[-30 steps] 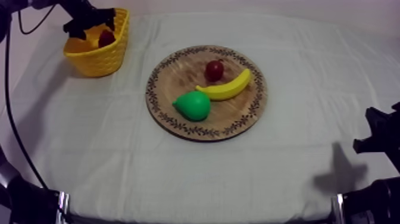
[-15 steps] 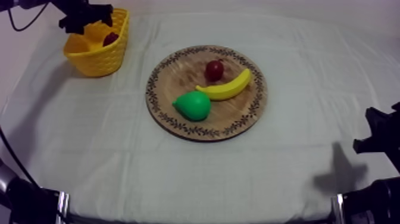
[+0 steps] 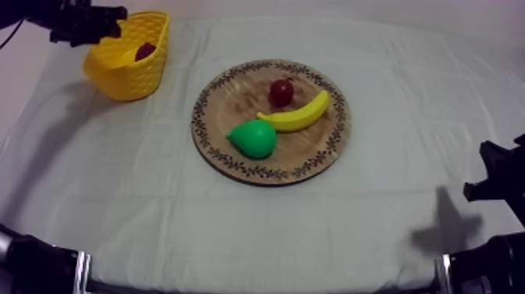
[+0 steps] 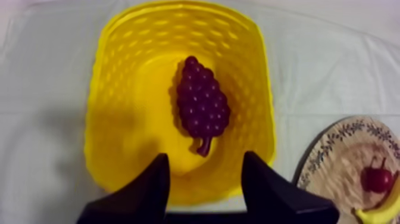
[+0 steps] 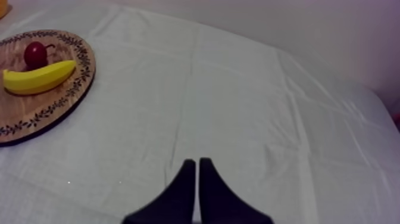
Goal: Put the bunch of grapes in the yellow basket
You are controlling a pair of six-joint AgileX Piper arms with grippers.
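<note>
Left gripper (image 4: 205,170): two black fingers spread wide, nothing between them, touching nothing. It hangs over the woven yellow plastic basket (image 4: 113,77), fingertips above the basket's rim. The dark purple toy bunch of grapes (image 4: 202,104) lies flat on the basket floor, stem end toward the fingers, clear of both. In the top view this gripper sits at the table's far left corner, over the basket's left rim.

Right gripper (image 5: 197,162): fingers pressed together into a narrow wedge, gripping nothing, over bare cloth near the table's right edge, well apart from all the fruit.

Round wooden board with a patterned rim (image 3: 234,98) sits about mid-table, well apart from the basket. On it: a small red fruit (image 3: 281,92) toward the far side, a yellow toy banana (image 3: 301,114) just beside it, and a green toy pear (image 3: 254,138) on the near-left part, touching the banana's end.

Surface: grey-white cloth (image 3: 156,203), creased, covering the table. A plain pale wall (image 5: 309,30) rises behind the far edge.
</note>
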